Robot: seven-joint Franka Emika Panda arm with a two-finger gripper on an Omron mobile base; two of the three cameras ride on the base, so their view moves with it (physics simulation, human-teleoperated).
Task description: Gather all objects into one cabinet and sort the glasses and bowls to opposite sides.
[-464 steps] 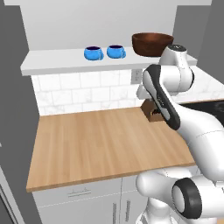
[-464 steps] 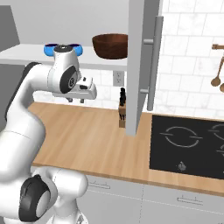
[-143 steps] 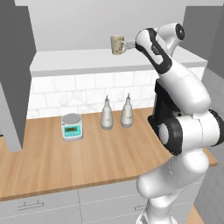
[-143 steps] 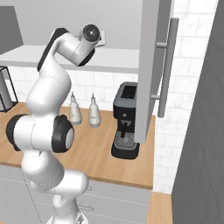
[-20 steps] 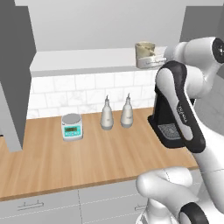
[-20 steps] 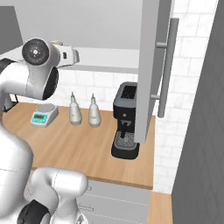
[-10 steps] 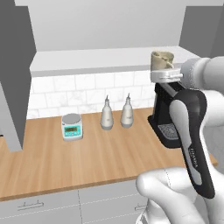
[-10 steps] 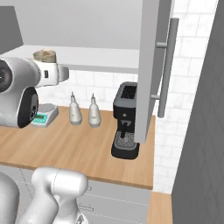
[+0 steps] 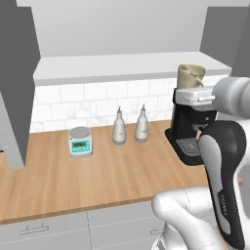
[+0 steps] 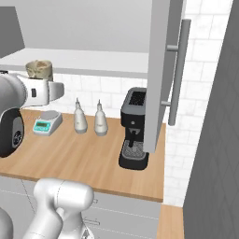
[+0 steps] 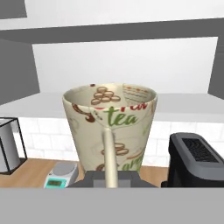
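Note:
A cream-beige tumbler (image 11: 109, 124) printed with "tea" and brown motifs stands upright close in front of the hand camera. My gripper (image 11: 109, 178) is shut on it from below, at its handle strip. In the left base view the tumbler (image 9: 190, 75) sits on top of the white hand (image 9: 195, 95), in front of the right end of the cabinet's white shelf floor (image 9: 117, 66). From the right base view the tumbler (image 10: 38, 69) is at the far left, level with the shelf. The cabinet's grey door (image 10: 161, 70) stands open. The bowls are out of view.
On the wooden counter (image 9: 73, 180) stand a small kitchen scale (image 9: 80, 141), two grey-white bottles (image 9: 119, 128) (image 9: 142, 125) and a black coffee machine (image 10: 134, 128) under the shelf's right end. The door's silver bar handle (image 10: 179, 70) hangs beside the machine.
The hand with the tumbler has pulled back from the shelf, moving right and a little down in the left base view. The grip has not changed.

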